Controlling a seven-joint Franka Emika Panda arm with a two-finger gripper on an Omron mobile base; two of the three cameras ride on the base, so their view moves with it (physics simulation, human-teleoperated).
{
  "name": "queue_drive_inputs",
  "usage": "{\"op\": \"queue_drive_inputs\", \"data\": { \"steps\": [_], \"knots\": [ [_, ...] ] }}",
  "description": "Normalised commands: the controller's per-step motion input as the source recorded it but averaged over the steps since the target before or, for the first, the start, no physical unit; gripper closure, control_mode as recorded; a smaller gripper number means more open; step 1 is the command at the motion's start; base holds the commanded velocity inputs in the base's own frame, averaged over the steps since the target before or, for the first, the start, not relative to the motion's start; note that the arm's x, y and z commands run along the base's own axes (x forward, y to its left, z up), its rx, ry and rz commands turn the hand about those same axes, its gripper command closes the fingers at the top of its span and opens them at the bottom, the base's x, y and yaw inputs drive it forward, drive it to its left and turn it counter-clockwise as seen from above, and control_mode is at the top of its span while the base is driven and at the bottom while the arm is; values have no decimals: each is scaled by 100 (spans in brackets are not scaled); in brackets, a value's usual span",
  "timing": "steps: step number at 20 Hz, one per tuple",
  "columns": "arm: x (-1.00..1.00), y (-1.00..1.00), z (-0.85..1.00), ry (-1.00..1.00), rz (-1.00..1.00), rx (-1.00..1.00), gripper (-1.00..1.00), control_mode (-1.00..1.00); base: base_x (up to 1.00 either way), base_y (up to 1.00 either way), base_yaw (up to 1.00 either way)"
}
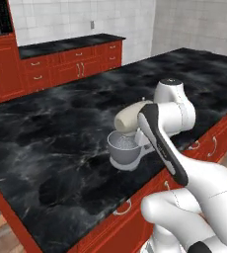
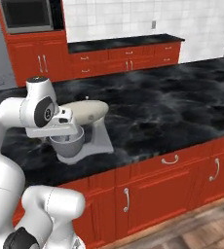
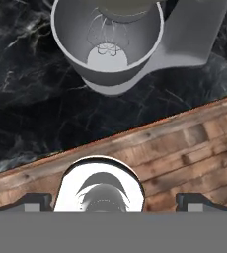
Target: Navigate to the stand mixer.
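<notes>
Mixer (image 1: 130,136) stands near the front edge of the black surface (image 1: 46,143), directly ahead of the arm. Claw (image 3: 113,201) fingers sit far apart, empty. Likely heavy, rigid, top-heavy; base offers the safest hold.

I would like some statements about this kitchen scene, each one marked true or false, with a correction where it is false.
1. The stand mixer stands on the black marble counter. True.
2. The mixer's bowl is full of dough. False: it holds only a wire whisk.
3. The cabinets under the counter are red. True.
4. The mixer's head is dark blue. False: it is cream-beige.
5. The floor is white tile. False: it is wooden planks.
</notes>
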Motion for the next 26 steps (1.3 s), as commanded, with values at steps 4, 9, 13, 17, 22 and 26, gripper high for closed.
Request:
{"op": "queue_drive_inputs", "data": {
  "steps": [4,9,13,17,22,26],
  "knots": [
    [0,0,0,0,0,0,-100,100,62,-36,44],
    [0,0,0,0,0,0,-100,100,54,-37,44],
    [0,0,0,0,0,0,-100,100,39,-49,38],
    [0,0,0,0,0,0,-100,100,22,-53,30],
    [0,0,0,0,0,0,-100,100,21,-33,26],
    [0,0,0,0,0,0,-100,100,8,-36,24]
  ]
}}
